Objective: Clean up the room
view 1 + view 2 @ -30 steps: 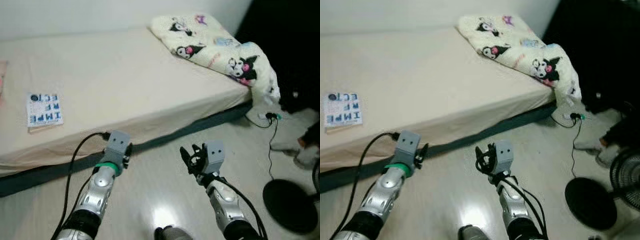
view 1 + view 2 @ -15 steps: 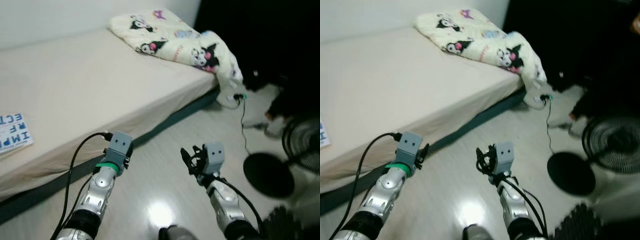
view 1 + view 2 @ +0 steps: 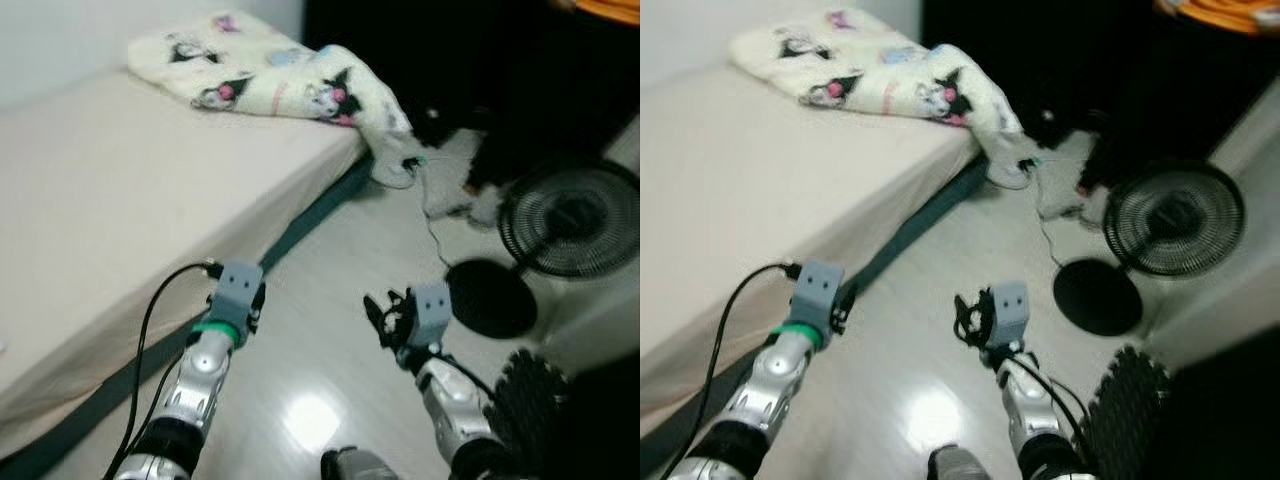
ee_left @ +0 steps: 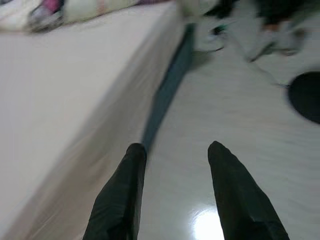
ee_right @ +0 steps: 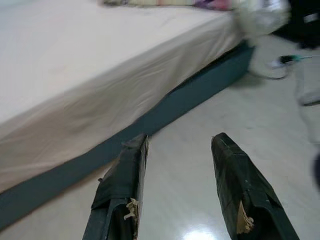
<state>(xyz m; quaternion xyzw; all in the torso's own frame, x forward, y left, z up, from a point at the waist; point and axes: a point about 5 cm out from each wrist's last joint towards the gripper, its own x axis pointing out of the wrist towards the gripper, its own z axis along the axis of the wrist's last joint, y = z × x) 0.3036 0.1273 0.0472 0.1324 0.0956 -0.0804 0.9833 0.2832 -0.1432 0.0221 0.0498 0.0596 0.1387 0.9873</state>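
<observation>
A low bed [image 3: 120, 190] with a beige sheet runs along my left. A cream blanket with cartoon prints [image 3: 270, 80] lies bunched at its far end and hangs over the corner. My left gripper [image 4: 175, 150] is held over the pale floor beside the bed's dark base, open and holding nothing. My right gripper [image 5: 177, 142] is also open and empty, above the floor away from the bed's edge. Both arms are raised in front of me, left arm [image 3: 215, 345] and right arm [image 3: 430, 340].
A black standing fan [image 3: 570, 215] with a round base [image 3: 490, 298] stands on the floor to the right. A cable [image 3: 430, 215] trails from the bed's corner. A person's feet in light socks [image 3: 480, 205] are near the fan. Black foam mat [image 3: 530, 400] lies at the lower right.
The camera has swung to the right: the bed and blanket slid left, the paper on the bed left the picture, and the fan came into view. Both grippers stay open.
</observation>
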